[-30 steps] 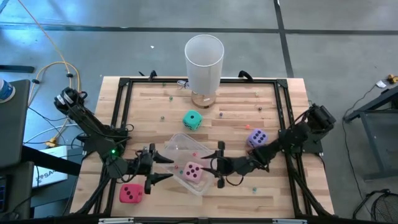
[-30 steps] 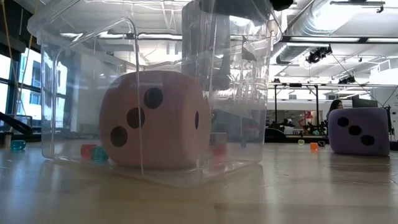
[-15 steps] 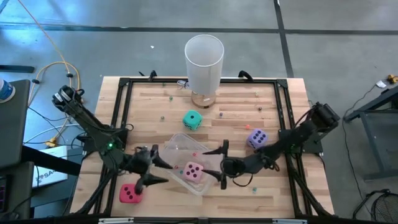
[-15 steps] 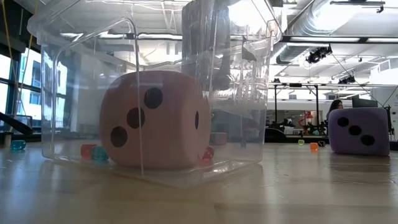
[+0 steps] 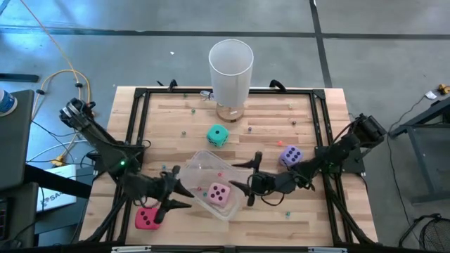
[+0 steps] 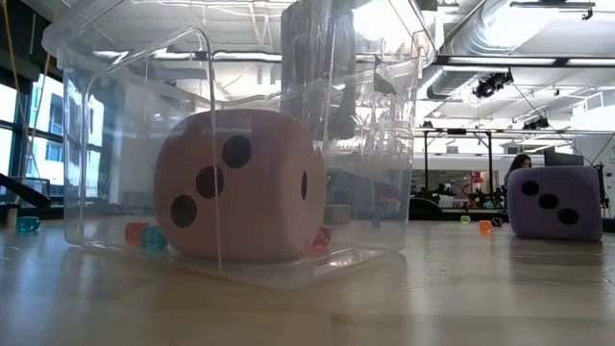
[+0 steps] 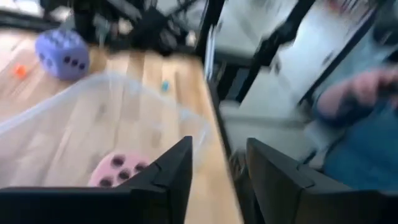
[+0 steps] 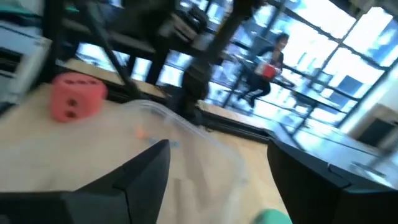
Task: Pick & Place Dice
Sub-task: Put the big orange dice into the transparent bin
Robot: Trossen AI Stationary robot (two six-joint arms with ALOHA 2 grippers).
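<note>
Wooden desk (image 5: 281, 218), black-framed | clear bin (image 5: 199, 163) mid-desk, pink die (image 5: 219, 192) inside | red die (image 5: 147, 218) just below-left of left end effector (image 5: 174, 197), clearly the nearer arm (fingers apart, holding nothing) | right end effector (image 5: 246, 180) at the bin's far side, spread, empty.

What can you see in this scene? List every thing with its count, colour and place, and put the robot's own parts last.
pink die: one, pink, inside the clear tray.
clear tray: one, transparent, front centre of the table.
red die: one, red, front left, beside the left hand.
purple die: one, purple, right side.
teal-green die: one, teal-green, centre, behind the tray.
white cup: one, white, back edge.
small beads: several, mixed colours, scattered.
table: one, light wood.
left hand: one, dark, open, empty, left of the tray.
right hand: one, dark, open, empty, right of the tray.
</note>
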